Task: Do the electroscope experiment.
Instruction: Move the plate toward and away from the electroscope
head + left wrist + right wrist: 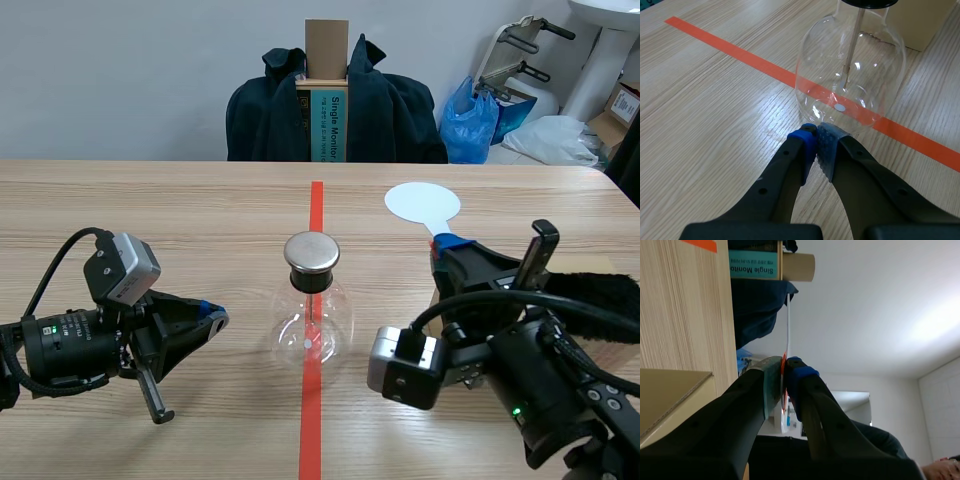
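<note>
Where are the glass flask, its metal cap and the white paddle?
glass flask [330,320], scene view, on its round belly.
metal cap [312,252], scene view, on its top face.
white paddle [422,203], scene view, on its round disc.

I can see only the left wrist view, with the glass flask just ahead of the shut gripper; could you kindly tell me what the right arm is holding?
Observer: The right gripper is shut on the handle of a white paddle with a round disc.
Operator: Thank you; is the paddle close to the top of the flask?
Observer: No, it is off to the right of the flask, apart from the metal cap.
Operator: And how is it oriented?
Observer: Its disc lies roughly flat, pointing away from the robot.
</note>
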Tool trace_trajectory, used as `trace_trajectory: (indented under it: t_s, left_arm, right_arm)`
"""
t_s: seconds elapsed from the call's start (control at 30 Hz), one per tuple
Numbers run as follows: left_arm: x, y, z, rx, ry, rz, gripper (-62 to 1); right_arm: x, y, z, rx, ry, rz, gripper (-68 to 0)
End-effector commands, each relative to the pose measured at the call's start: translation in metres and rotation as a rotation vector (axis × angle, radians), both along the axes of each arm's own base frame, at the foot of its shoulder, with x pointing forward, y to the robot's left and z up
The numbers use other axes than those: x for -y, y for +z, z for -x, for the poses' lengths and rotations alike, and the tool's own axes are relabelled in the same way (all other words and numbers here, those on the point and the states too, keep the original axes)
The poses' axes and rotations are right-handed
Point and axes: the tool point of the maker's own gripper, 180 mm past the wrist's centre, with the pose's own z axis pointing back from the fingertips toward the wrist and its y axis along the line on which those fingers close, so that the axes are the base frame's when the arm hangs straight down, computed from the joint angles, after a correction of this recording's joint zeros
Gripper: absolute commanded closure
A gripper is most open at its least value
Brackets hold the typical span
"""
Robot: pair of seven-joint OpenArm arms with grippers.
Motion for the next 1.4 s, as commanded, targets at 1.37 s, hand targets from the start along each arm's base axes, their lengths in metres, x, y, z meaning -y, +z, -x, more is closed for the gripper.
trace_trajectory:
  t_s: [1.37]
  left_arm:
    - [0.001, 0.011, -0.004, 0.030, 0.002, 0.028, -3.1]
  right_arm:
    - [-0.067, 0.004, 0.044, 0.014, 0.468, 0.010, -0.8]
